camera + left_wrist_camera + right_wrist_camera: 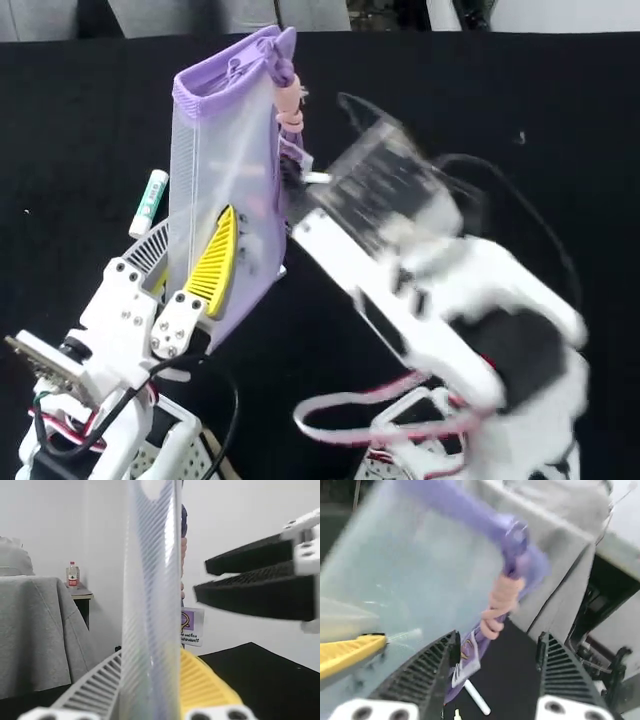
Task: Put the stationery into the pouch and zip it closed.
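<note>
A white tube (149,203) is lying on the black table (80,120), near the left edge of the pouch (222,170). The left gripper (190,258) is clamping the pouch's lower part, one finger pressing on each face, and is holding it upright with the purple zip edge on top. A pink charm (290,105) is hanging from the pouch's top right corner. The right gripper (498,639) is hanging close by that corner with its jaws spread apart. In the right wrist view the charm is showing in the gap between the fingers, beyond their tips.
</note>
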`<state>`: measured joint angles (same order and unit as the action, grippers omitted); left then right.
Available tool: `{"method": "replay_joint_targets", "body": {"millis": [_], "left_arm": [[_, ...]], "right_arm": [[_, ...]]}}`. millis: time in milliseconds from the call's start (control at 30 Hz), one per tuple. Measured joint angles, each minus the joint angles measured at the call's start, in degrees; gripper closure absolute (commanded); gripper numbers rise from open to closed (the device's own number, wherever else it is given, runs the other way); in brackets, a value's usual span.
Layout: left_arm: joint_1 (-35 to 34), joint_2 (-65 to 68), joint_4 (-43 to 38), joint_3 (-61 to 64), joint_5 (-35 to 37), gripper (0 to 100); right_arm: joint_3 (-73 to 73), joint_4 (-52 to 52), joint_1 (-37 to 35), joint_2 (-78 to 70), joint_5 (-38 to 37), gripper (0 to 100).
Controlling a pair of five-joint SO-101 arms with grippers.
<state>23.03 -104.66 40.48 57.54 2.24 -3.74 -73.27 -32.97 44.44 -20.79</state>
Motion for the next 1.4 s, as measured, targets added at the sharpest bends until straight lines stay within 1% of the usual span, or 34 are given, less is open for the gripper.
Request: {"method": "replay_joint_targets", "body": {"millis": [100,200,467,600,767,867,1067,1167,1367,1400], "left_arm": [[0.0,0.0,0.0,0.0,0.0,95],[0.0,0.0,0.0,0.0,0.0,95],[0.0,0.0,0.0,0.0,0.0,95],[0.0,0.0,0.0,0.0,0.0,95],[0.0,0.0,0.0,0.0,0.0,95],[0.0,0.0,0.0,0.0,0.0,95],[0.0,0.0,0.0,0.0,0.0,95],[0.0,0.0,0.0,0.0,0.0,95],[0.0,-0.1,4.2,-2.4,0.1,95],[0.0,-0.1,4.7,-3.0,0.1,95]], "right_arm": [[5.8,5.9,0.7,-0.1,0.0,75.1],[8.4,11.0,2.5,-0.1,0.1,75.1],[9.2,17.1,3.4,-0.1,0.2,75.2],[9.2,17.6,3.0,-0.1,0.2,77.1],[9.2,17.6,1.7,-0.1,0.2,89.9],[9.2,17.6,1.6,-0.1,0.2,94.7],[9.2,17.6,1.6,-0.1,0.2,98.8],[9.2,17.6,1.6,-0.1,0.2,98.8],[9.3,17.6,1.7,-0.1,0.2,98.8],[9.3,17.6,2.5,-0.1,0.2,98.8]]}}
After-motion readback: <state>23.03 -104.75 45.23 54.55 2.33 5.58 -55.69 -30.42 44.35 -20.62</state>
